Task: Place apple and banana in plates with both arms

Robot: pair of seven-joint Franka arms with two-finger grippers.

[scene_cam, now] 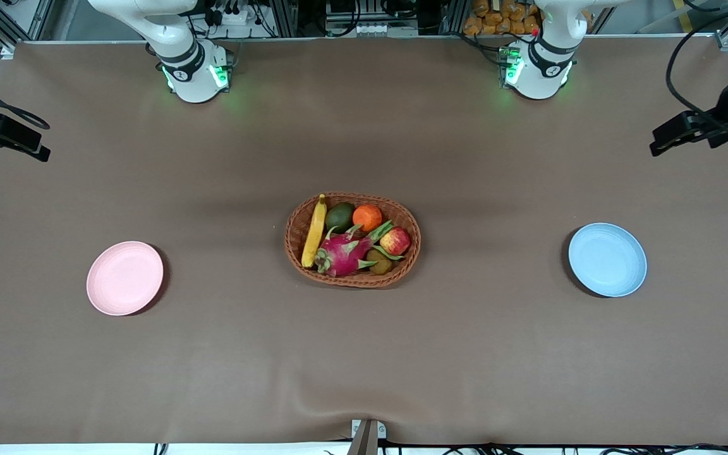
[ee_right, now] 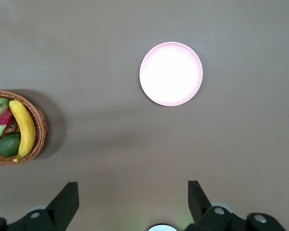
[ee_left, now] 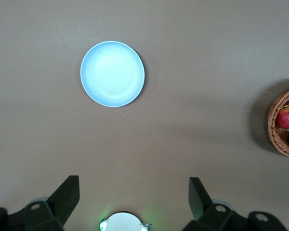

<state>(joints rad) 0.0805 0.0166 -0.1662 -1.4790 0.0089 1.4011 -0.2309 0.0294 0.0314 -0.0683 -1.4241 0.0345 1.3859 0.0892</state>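
The red-and-yellow apple [scene_cam: 395, 241] [ee_left: 288, 116] and the yellow banana [scene_cam: 315, 230] [ee_right: 23, 127] lie in a brown wicker basket [scene_cam: 352, 280] at the table's middle. The pale pink plate [scene_cam: 125, 278] [ee_right: 171, 73] sits bare toward the right arm's end. The pale blue plate [scene_cam: 607, 259] [ee_left: 112, 73] sits bare toward the left arm's end. My left gripper [ee_left: 133, 185] [scene_cam: 673, 136] hangs open high over the table near the blue plate. My right gripper [ee_right: 132, 188] [scene_cam: 7, 136] hangs open high over the table near the pink plate. Neither holds anything.
The basket also holds a magenta dragon fruit [scene_cam: 342, 253], an orange [scene_cam: 367, 217], a green fruit [scene_cam: 339, 217] and a brown kiwi [scene_cam: 378, 261]. The two arm bases [scene_cam: 196, 72] [scene_cam: 538, 69] stand along the table edge farthest from the front camera. Brown cloth covers the table.
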